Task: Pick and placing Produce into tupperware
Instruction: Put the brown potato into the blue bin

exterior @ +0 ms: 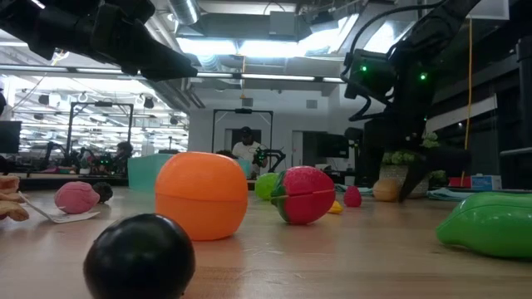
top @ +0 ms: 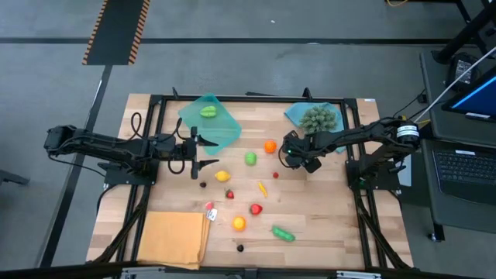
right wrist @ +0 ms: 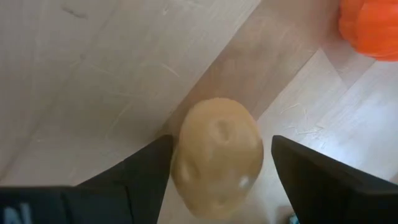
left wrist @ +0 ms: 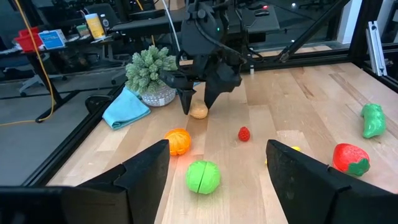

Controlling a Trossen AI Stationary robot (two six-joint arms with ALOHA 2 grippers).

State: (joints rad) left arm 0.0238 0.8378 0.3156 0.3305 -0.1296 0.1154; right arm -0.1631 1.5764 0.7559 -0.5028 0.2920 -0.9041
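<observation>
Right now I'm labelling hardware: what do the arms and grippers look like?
Both arms are dark, jointed, with black cables. The left gripper has two dark flat wedge-shaped fingers. The right gripper is black, tapering fingers; green lights glow on it.

The tabletop (top: 325, 209) carries one teal tray (top: 225, 128), one orange-tan mat (top: 174, 239), one blue cloth (top: 294, 115) and one bushy grey-green cluster (top: 319, 118). The toy produce counts two orange pieces (top: 270, 146) (top: 239, 223), three green pieces (top: 208, 111) (top: 250, 159) (top: 283, 233), three red pieces (top: 275, 175) (top: 229, 194) (top: 256, 208), two yellow pieces (top: 222, 176) (top: 262, 187), two dark berries (top: 203, 184) (top: 240, 248), one pink piece (top: 210, 207) and one tan potato (right wrist: 217, 155).
</observation>
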